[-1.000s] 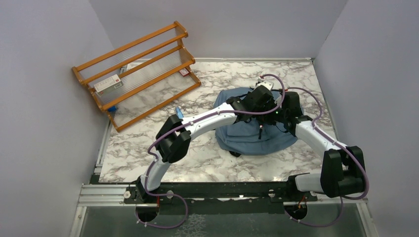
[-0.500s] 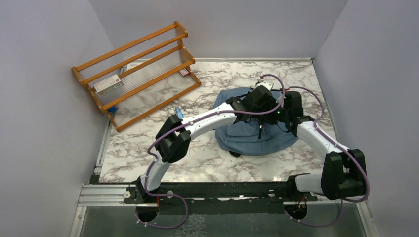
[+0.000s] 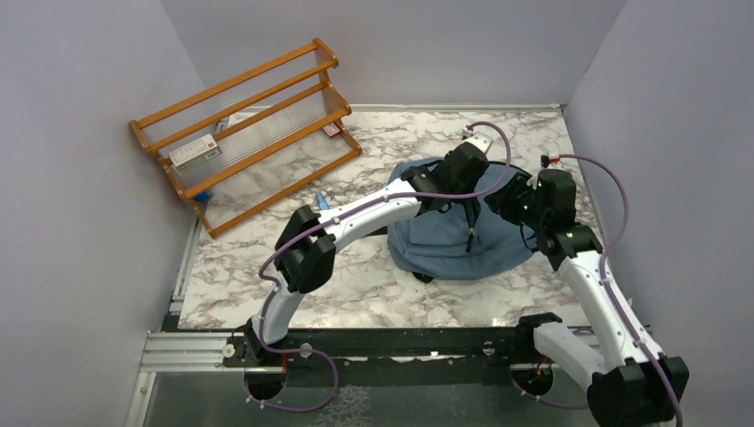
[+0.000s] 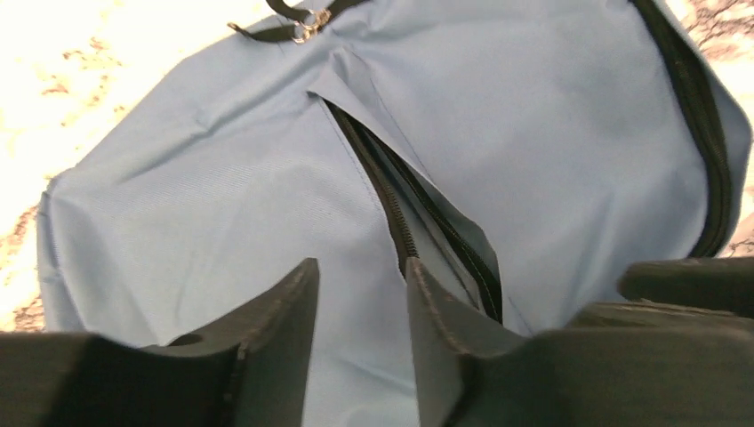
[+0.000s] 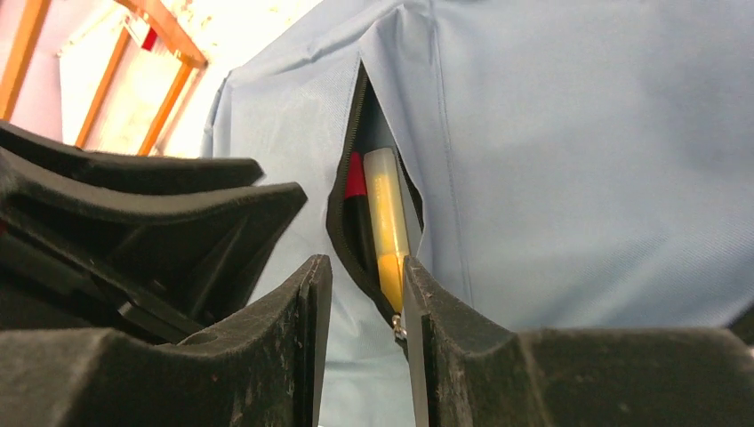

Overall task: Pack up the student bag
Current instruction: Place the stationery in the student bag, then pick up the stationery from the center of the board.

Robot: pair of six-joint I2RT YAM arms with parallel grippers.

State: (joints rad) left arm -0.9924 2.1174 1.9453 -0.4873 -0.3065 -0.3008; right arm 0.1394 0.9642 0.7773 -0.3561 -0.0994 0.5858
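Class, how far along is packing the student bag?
Done: a red-capped marker and a yellow marker lie in the student bag's front pocket. In hand: nothing; left gripper and right gripper hover open over it. Left: that pocket is unzipped; a box sits on the rack.

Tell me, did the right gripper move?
Yes. The right gripper pulled back rightward across the student bag, toward the right wall.

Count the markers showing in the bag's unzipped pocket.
2. A yellow marker and a red-capped marker lie side by side in the unzipped opening of the student bag, seen from the right wrist. More may be hidden deeper inside.
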